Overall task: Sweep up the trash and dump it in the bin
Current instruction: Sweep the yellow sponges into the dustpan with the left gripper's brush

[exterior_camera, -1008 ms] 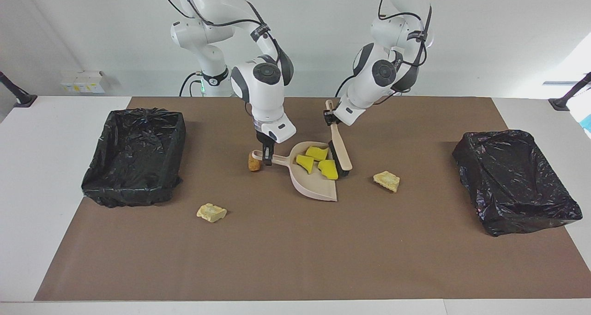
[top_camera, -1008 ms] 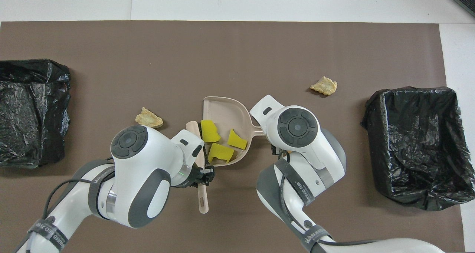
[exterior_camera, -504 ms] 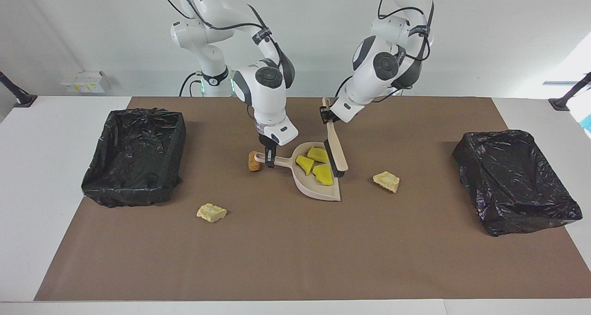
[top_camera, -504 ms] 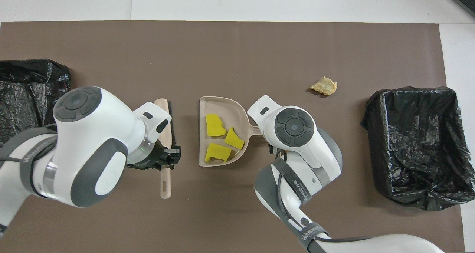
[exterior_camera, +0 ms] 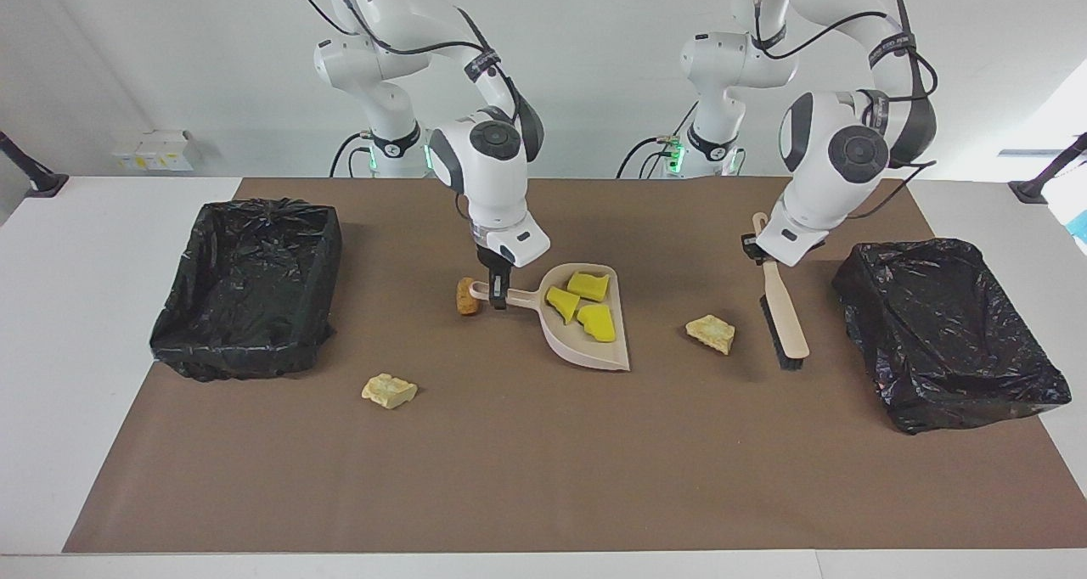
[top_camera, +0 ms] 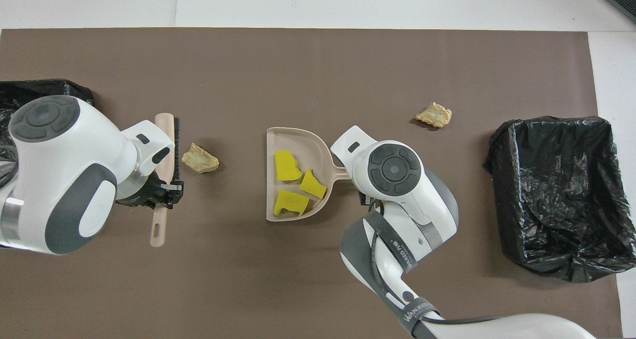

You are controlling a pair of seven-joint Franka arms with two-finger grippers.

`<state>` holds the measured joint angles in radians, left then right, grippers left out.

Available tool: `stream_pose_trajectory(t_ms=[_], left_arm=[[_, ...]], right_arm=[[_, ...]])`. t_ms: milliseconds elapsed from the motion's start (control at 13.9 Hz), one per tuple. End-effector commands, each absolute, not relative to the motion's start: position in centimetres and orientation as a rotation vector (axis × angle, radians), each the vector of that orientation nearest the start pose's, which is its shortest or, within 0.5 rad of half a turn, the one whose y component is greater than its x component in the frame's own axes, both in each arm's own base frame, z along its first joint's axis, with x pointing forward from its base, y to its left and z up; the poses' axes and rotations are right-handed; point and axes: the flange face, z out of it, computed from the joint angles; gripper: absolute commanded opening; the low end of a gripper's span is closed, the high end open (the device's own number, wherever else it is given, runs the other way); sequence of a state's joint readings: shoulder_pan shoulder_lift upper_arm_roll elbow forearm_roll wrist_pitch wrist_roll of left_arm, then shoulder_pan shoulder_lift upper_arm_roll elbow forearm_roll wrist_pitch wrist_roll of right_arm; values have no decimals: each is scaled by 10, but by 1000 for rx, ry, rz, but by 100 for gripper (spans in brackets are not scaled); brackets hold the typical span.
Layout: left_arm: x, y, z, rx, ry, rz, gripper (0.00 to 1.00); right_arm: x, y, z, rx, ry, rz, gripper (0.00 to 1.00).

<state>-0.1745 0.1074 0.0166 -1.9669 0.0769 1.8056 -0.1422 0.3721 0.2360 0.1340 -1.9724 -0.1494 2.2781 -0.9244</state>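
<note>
Nearest the robots, our right gripper [exterior_camera: 498, 295] is clamped on the handle of the dustpan [exterior_camera: 594, 341], which sits flat on the brown mat [exterior_camera: 543, 477]; just beside that handle, at its end toward the right arm's side, lies a brown bread lump [exterior_camera: 467, 297], outside the pan and hidden under the arm in the overhead view. Our left gripper [exterior_camera: 751, 249] is closed tight on the handle of the brush [exterior_camera: 782, 309], whose bristled head slants down to the mat or just above it, we cannot tell which. Inside the pan rest three yellow sponge chunks [exterior_camera: 582, 301]. A little farther out, between the pan's open mouth and the brush head, lies a pale bread scrap [exterior_camera: 711, 333], near the bristles but apart from them. Farther still, on the handle's side of the pan and well apart from it, sits another pale scrap [exterior_camera: 390, 390]. The lined bin [exterior_camera: 951, 333] stands just beside the brush; the second bin [exterior_camera: 246, 286] stands at the right arm's end.

We judge the risks thus: a fast stroke could flick the scrap past the pan's lip or over its rim; bristles riding too high would skip over it; a hard push could shove the pan and jolt the sponges out; the lump by the handle could be forgotten.
</note>
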Motion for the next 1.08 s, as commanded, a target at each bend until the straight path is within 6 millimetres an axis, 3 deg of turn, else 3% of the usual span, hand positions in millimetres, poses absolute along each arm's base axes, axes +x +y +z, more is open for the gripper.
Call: stream_pose_trajectory(t_ms=[0, 72, 216, 504, 648, 864, 1008], left_arm=[[543, -88, 376, -2995, 119, 416, 0], [538, -97, 366, -3031, 100, 449, 0], [516, -143, 359, -3071, 132, 492, 0], [476, -243, 364, -3150, 94, 536, 0], [460, -280, 374, -3180, 87, 563, 0], [462, -286, 392, -3194, 78, 573, 0], [464, -280, 430, -3204, 93, 575, 0]], right_arm=[[538, 293, 359, -2383, -2202, -93, 0], [538, 293, 359, -2383, -2202, -93, 0], [539, 294, 354, -2382, -2200, -101, 0], [538, 297, 345, -2373, -2203, -86, 0], [534, 308, 337, -2359, -2210, -80, 0], [535, 310, 332, -2391, -2170, -91, 0], [538, 311, 335, -2394, -2168, -96, 0]])
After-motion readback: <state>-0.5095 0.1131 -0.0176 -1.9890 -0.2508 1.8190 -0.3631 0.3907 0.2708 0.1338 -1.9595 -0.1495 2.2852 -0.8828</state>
